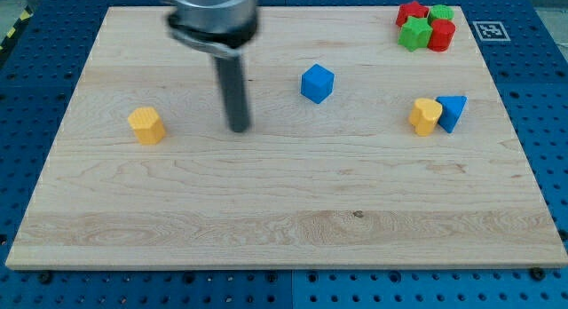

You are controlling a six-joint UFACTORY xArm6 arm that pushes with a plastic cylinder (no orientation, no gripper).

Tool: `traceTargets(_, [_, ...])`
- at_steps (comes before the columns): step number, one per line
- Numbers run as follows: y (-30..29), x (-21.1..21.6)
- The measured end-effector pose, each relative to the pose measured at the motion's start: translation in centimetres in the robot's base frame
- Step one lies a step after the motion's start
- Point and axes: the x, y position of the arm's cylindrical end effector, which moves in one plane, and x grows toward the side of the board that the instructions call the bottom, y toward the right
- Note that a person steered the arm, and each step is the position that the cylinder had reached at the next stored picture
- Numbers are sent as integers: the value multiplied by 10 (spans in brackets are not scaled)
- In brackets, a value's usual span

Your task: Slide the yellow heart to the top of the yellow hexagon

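Note:
The yellow hexagon (146,125) sits on the wooden board at the view's left. The yellow heart (426,115) sits at the view's right, touching a blue triangle (452,112) on its right side. My tip (238,129) rests on the board between them, a short way to the right of the yellow hexagon and far to the left of the yellow heart. It touches no block.
A blue cube (317,83) lies right of my tip, toward the view's top. A cluster at the top right corner holds a red star (411,11), a green star (414,34), a green block (441,12) and a red block (442,35). The board (284,220) ends at blue pegboard.

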Motion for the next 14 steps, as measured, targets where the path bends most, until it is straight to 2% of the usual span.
traceTargets(2, [214, 29])
traceTargets(3, [288, 19])
traceTargets(4, [278, -8])
traceTargets(6, [122, -21])
traceTargets(7, [99, -21])
traceTargets(9, [220, -5])
traceTargets(10, [224, 37])
traceTargets(11, [173, 48])
traceTargets(12, [95, 37])
traceTargets(13, [73, 21])
traceTargets(14, [136, 39])
